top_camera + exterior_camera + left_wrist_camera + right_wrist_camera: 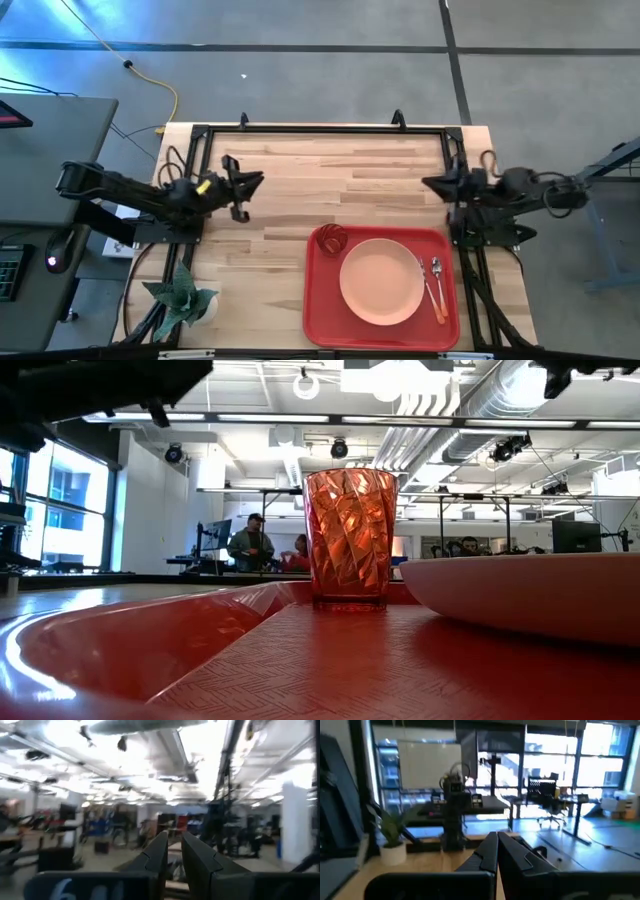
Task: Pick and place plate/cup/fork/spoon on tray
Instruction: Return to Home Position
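Observation:
The red tray lies at the table's near right. On it rest the peach-pink plate, the orange-red cup standing upright at its far left corner, and the fork and spoon side by side right of the plate; which is which I cannot tell. The low view shows the cup upright on the tray beside the plate. My left gripper hangs over the table's left part, its fingers a narrow gap apart, holding nothing. My right gripper is shut and empty, above the right edge beyond the tray.
A black frame runs along the table's far edge and down both sides. A small potted plant stands at the near left corner. Bare wood lies between the two grippers. People stand in the room behind the table.

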